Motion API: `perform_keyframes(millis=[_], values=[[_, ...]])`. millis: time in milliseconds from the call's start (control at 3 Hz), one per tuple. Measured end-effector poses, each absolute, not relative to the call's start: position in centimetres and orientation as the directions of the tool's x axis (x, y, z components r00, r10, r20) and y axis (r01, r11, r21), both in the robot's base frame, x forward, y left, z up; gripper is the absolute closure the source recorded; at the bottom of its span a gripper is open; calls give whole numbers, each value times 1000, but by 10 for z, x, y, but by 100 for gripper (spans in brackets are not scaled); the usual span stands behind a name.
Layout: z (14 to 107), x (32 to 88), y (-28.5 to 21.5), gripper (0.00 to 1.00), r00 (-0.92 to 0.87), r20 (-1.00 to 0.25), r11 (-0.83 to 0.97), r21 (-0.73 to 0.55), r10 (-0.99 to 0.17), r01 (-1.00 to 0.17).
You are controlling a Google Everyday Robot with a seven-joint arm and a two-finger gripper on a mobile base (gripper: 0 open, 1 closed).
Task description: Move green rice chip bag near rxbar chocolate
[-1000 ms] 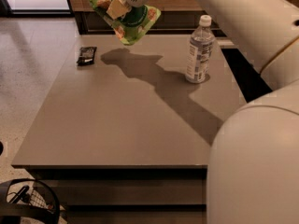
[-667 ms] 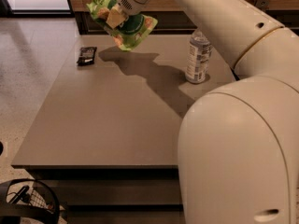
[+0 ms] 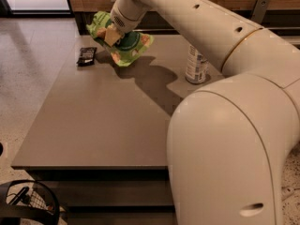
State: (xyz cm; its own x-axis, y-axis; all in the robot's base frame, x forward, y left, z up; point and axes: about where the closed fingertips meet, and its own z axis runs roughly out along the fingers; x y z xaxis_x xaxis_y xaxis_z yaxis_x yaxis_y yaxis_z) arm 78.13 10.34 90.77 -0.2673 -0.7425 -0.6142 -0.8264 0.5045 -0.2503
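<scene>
The green rice chip bag [image 3: 125,43] is light green with a dark green centre. It is tilted, with its lower edge at or just above the grey table [image 3: 98,116] near the far left. My gripper [image 3: 112,33] is shut on the bag's upper left part. The rxbar chocolate [image 3: 86,56], a small flat black wrapper, lies on the table just left of the bag, a short gap apart. My white arm reaches in from the right and fills the right side of the view.
A clear plastic water bottle [image 3: 196,64] stands on the table to the right of the bag, its top hidden behind my arm. A black wire object [image 3: 23,207] sits on the floor at the bottom left. Pale speckled floor lies left of the table.
The gripper has carried the bag down and to the left, from above the table's far edge to just beside the black bar. The arm now covers more of the bottle.
</scene>
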Motion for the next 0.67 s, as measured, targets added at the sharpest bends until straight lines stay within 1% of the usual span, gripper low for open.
perform_keyframes(millis=[333, 667], values=[[896, 778, 105, 88, -283, -599, 506, -241, -749, -828], [893, 778, 106, 64, -284, -597, 504, -239, -751, -830]])
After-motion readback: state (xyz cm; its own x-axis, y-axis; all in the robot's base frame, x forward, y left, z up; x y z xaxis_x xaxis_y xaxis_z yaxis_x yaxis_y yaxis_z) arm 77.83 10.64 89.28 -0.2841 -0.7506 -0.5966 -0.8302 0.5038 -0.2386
